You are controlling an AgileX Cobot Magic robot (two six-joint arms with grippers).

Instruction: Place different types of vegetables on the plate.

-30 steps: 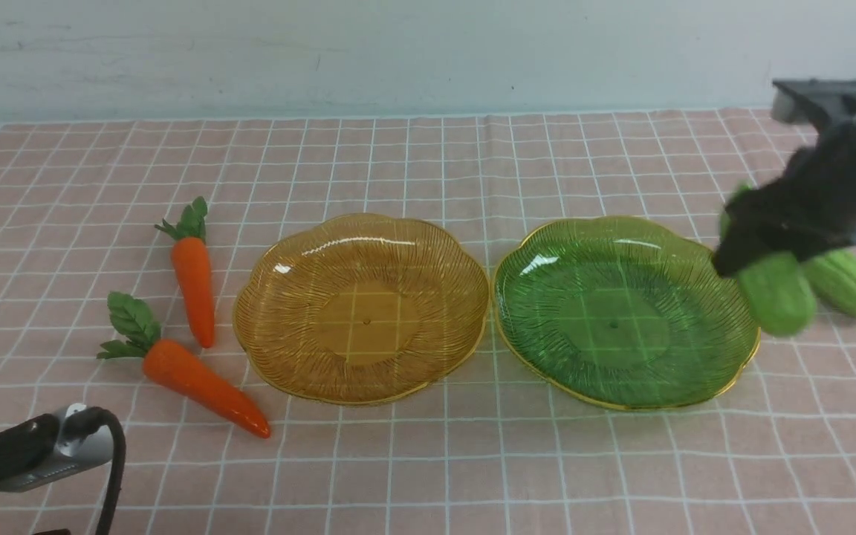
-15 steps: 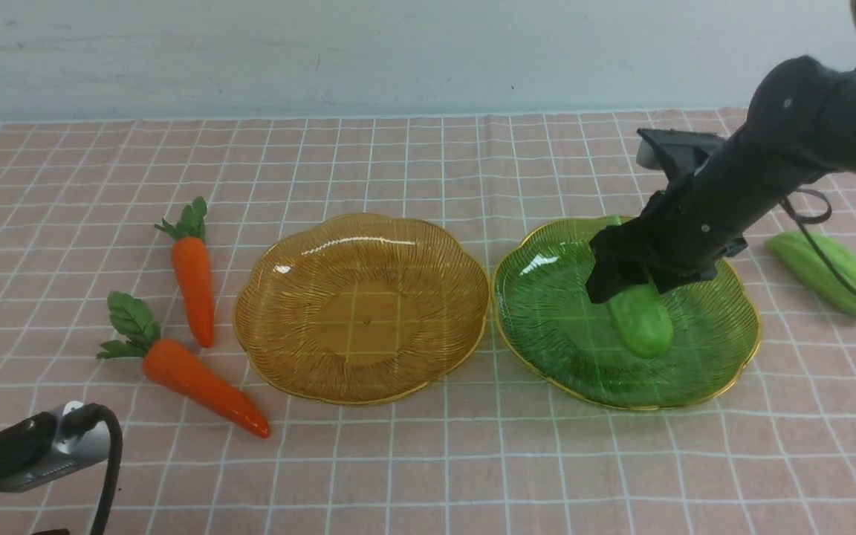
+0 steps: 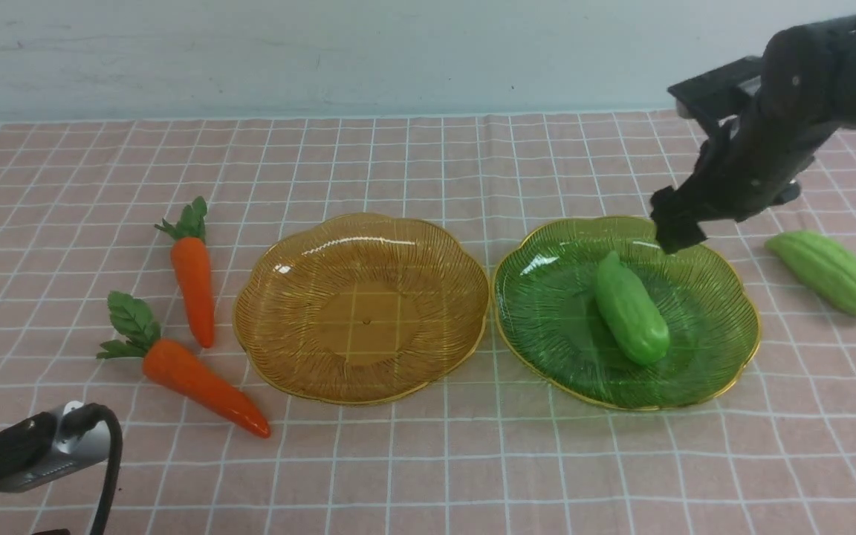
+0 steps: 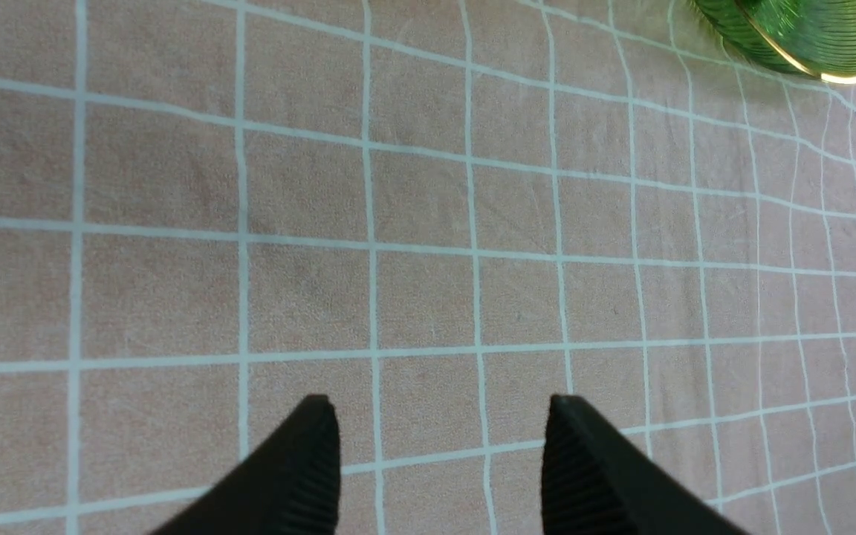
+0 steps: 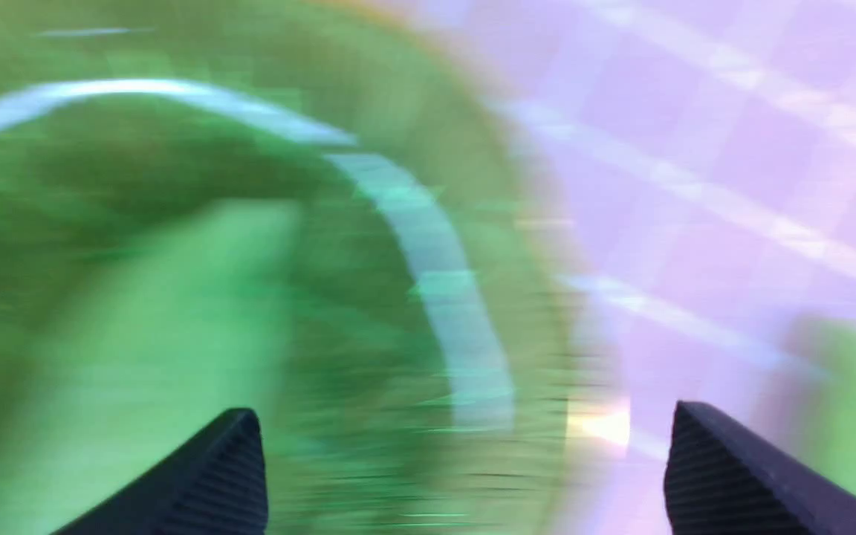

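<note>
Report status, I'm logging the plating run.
Right gripper open, empty, above green glass plate's far right edge. One lumpy light-green gourd on plate; another right of it. Left gripper open, empty.

my R gripper (image 5: 465,461): upper right of front view, jaws apart | my L gripper (image 4: 443,405): jaws apart, L arm (image 3: 34,453) lower left

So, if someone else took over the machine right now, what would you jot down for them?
Left gripper: open and empty, over bare cloth.
Right gripper: wide open and empty, above the green plate.
Done: one green gourd lies on the green plate.
Left: the other gourd, on the cloth to that plate's right; two carrots, left of the empty amber plate, probably meant for it.
</note>
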